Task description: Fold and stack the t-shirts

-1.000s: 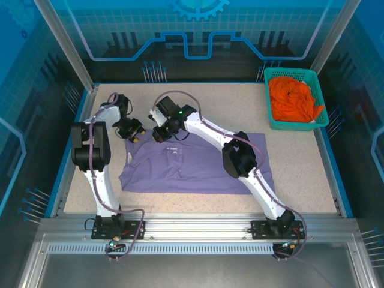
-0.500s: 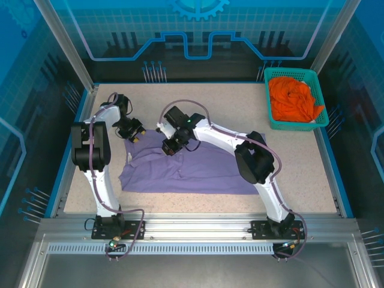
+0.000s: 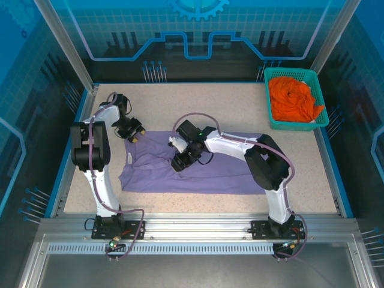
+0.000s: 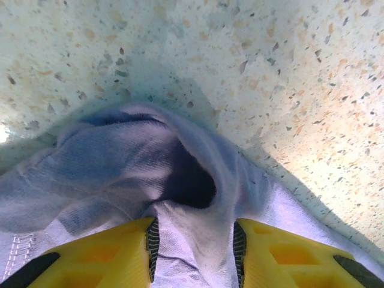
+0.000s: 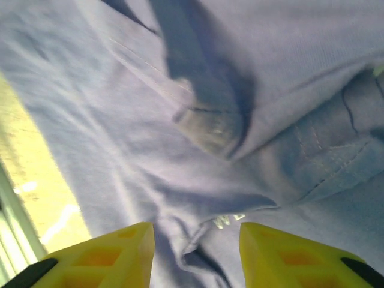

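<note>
Jaws of the left gripper [image 3: 133,133] are held part open around a bunched fold of the lavender t-shirt [image 3: 150,171], at the garment's far left corner. In the left wrist view the fabric lies loose between both yellow jaws. Ahead of them it is humped up off the surface [image 3: 198,105] into a hollow, shadowed loop, with bare speckled surface seen beyond it.

Jaws of the right gripper [image 3: 179,163] are held apart and clamped on nothing. They are poised over the left-middle part of the same shirt. In the right wrist view rumpled lavender cloth is seen through the gap between them, with a stitched hem [image 5: 324,162] to the right and a small folded-over flap ahead. Whether the tips touch the cloth cannot be told.

The lavender t-shirt is spread mostly flat across the middle of the surface, closer to the near edge than to the far one. It reaches from near the left edge to past the centre toward the right. Its near side is laid roughly parallel to the near edge of the surface. The right arm [image 3: 264,168] is stretched across its right half.

The orange t-shirt [image 3: 292,99] is crumpled in a teal mesh basket [image 3: 298,125], which is set in the far right corner of the surface, close to the lavender t-shirt.
</note>
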Robot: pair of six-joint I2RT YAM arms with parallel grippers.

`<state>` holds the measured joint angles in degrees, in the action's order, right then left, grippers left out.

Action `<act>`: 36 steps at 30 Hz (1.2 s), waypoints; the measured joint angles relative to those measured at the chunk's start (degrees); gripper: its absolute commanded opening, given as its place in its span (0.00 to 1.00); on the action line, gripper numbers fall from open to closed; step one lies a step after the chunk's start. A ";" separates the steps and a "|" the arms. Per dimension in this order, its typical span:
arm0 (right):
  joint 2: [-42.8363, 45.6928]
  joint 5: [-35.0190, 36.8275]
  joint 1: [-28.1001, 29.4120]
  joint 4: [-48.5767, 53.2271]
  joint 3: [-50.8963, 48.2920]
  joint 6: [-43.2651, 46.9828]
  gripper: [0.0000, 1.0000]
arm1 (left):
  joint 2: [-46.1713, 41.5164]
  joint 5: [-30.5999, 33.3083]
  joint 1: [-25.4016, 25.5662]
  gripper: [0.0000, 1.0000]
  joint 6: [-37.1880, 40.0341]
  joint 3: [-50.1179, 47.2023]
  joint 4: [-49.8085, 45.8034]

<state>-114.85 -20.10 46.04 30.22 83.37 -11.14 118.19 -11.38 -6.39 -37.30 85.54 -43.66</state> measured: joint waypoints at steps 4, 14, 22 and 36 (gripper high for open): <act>2.21 -4.48 -1.84 -4.70 0.72 -5.29 0.30 | 0.00 -0.04 -0.15 0.43 0.50 0.59 -0.04; -12.87 -1.03 -1.29 0.33 25.90 -14.64 0.14 | 0.00 -0.02 -0.55 0.42 2.10 1.46 -0.04; -27.02 0.63 1.31 8.41 38.34 -16.13 0.12 | 0.07 1.49 -2.10 0.42 3.19 1.49 -0.11; -20.61 2.19 8.22 8.83 25.70 -12.79 0.20 | 2.21 1.70 -2.73 0.42 3.19 2.10 -0.48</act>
<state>-135.46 -17.91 54.26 39.05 109.08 -23.92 120.40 -9.67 -9.13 -34.11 87.64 -44.14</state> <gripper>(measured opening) 0.170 0.420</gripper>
